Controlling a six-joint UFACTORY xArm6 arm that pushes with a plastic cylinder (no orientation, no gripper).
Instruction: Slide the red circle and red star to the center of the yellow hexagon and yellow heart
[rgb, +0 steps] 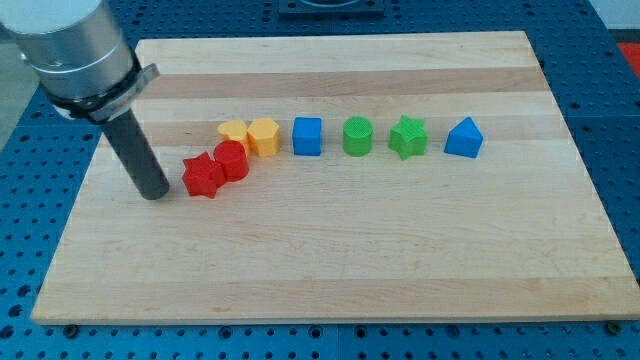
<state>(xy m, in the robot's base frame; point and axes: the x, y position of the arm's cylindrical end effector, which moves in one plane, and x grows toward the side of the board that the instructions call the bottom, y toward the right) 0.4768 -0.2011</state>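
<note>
tool: bare rod, holds nothing, tip down on the counter | just to the view's left of red star | red circle touches star, up-right | yellow heart and yellow hexagon beyond, same diagonal

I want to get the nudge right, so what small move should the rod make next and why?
Probably a short push toward the view's right and slightly up. My tip sits just left of the red star, apart from it. The star touches the red circle, which sits below-left of the yellow heart and yellow hexagon. That push should carry both reds toward the yellow pair.
</note>
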